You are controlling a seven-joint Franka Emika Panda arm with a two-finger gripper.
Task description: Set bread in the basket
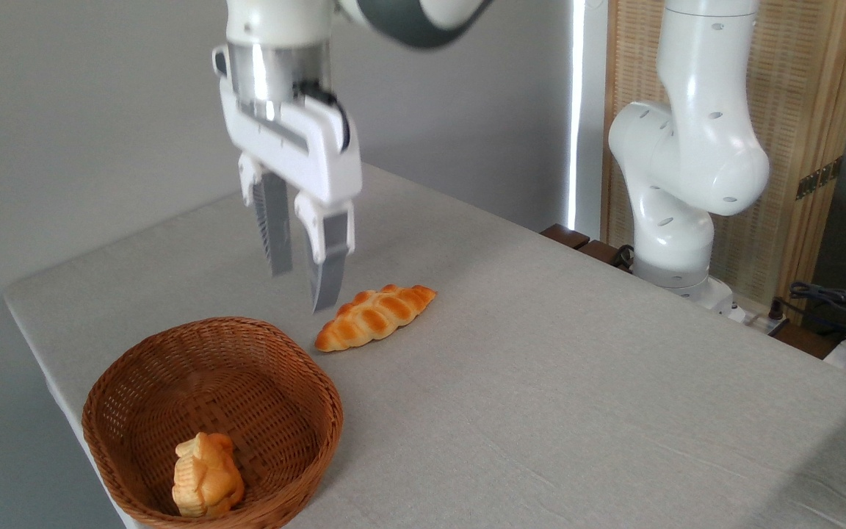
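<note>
The bread (206, 476), a small lumpy pale-golden bun, lies inside the brown wicker basket (276, 353) against its near wall. The basket stands at the table's front left corner. My gripper (302, 283) hangs in the air above the basket's far rim, well clear of the bun. Its two grey fingers point down with a wide gap between them and nothing held.
A longer orange-brown braided loaf (375, 316) lies on the grey tablecloth (577, 382) just right of the basket, well below my fingertips. The arm's white base (684, 184) stands at the table's back right edge. Cables lie off the table at far right.
</note>
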